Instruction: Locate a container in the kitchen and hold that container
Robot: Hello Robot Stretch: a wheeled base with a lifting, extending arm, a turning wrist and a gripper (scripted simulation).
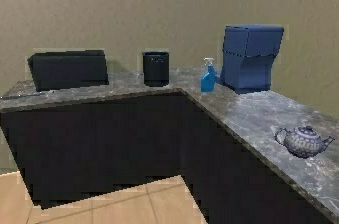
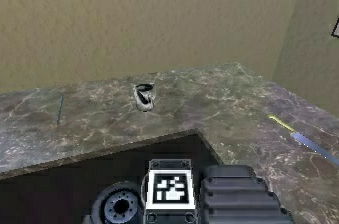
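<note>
A dark cylindrical container (image 1: pixel 156 68) is seen upright near the back edge of the desk (image 1: pixel 242 115), just short of the corner where its two runs meet. It is judged the likeliest target. A blue spray bottle (image 1: pixel 208 76) stands near it toward that corner, and a tall blue box-shaped appliance (image 1: pixel 249 58) is set just beyond the bottle against the wall. A wide dark box (image 1: pixel 69 68) occupies the back edge toward the desk's left end. A patterned white teapot (image 1: pixel 303 140) rests well apart on the other run.

Several faults can be foreseen. The container is placed deep on the desk, so a long reach over the front edge is called for. If the base is driven too close, the dark cabinet front may be struck. If the approach is skewed toward the corner, the spray bottle may be toppled. The smooth round wall may be pushed back or tipped rather than gripped if it is met off-centre. The teapot could also be mistaken for the wanted thing.

In the arm side view a small dark-and-white thing (image 2: pixel 145 95) lies near the desk's back edge, and what it is cannot be told. The fingers cannot be made out at the dark wrist block (image 2: pixel 117 208), so whether they are spread or pressed together cannot be told, nor whether anything is held.
</note>
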